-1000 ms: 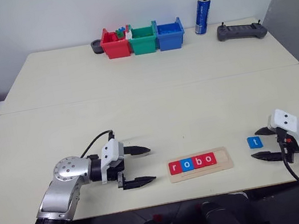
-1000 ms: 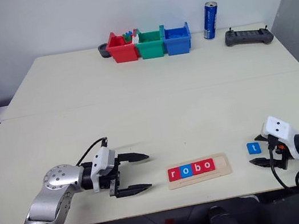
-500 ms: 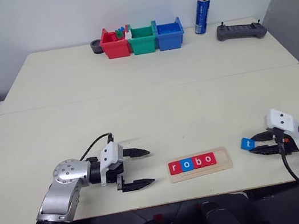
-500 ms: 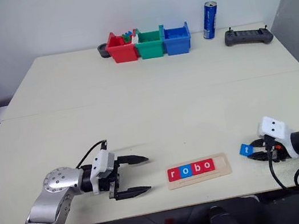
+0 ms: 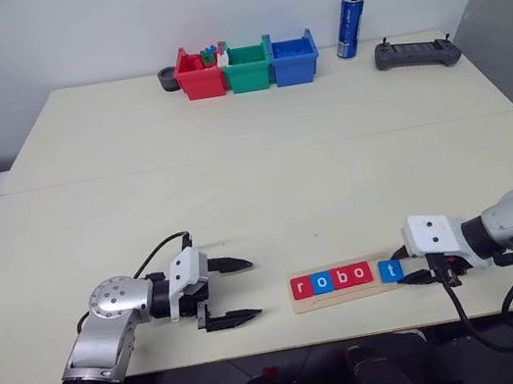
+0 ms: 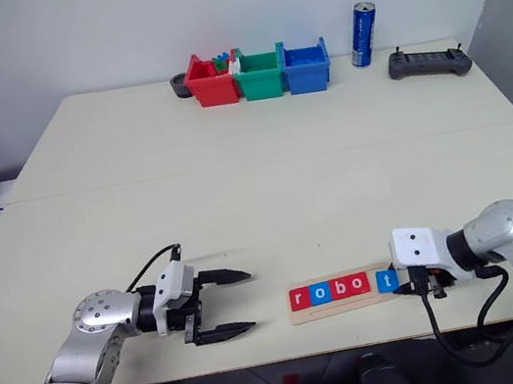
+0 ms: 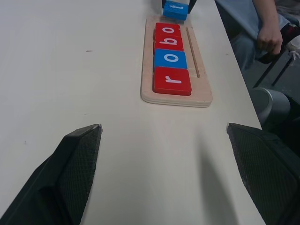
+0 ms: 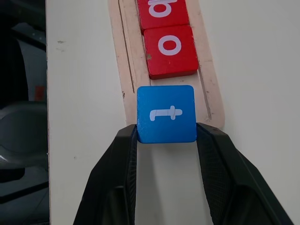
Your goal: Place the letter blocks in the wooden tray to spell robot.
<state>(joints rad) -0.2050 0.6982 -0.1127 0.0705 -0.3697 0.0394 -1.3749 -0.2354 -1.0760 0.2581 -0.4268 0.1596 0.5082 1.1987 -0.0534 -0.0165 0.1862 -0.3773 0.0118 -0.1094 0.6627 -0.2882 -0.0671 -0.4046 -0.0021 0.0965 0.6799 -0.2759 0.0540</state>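
The right gripper (image 8: 166, 140) is pinching the blue square letter block marked "t" (image 8: 166, 114) by two opposite edges, its black fingers (image 8: 123, 159) pressing against the block's sides, and is holding it at the open right-hand end of the long pale wooden tray (image 5: 346, 294), just over the end rim. The tray's long axis is running left to right across the near edge of the cream table (image 5: 255, 182), and the empty slot is lying directly ahead of the gripper along that axis, so the block is needing only a short travel toward the last red "o" block (image 8: 169, 50) before it can settle; whether it is already touching the wood I cannot tell. In the tray the red "r" block (image 7: 172, 80), blue "o" block (image 7: 170, 58), red "b" block (image 7: 168, 41) and that red "o" are sitting edge to edge, filling four places from the left end. The left gripper (image 5: 229, 293) is hovering just left of the tray with its fingers spread wide and nothing between them; it is the farther arm from the empty slot. Well beyond the tray, at the table's far edge, red, green and blue plastic bins (image 5: 247, 64) are standing in a row.
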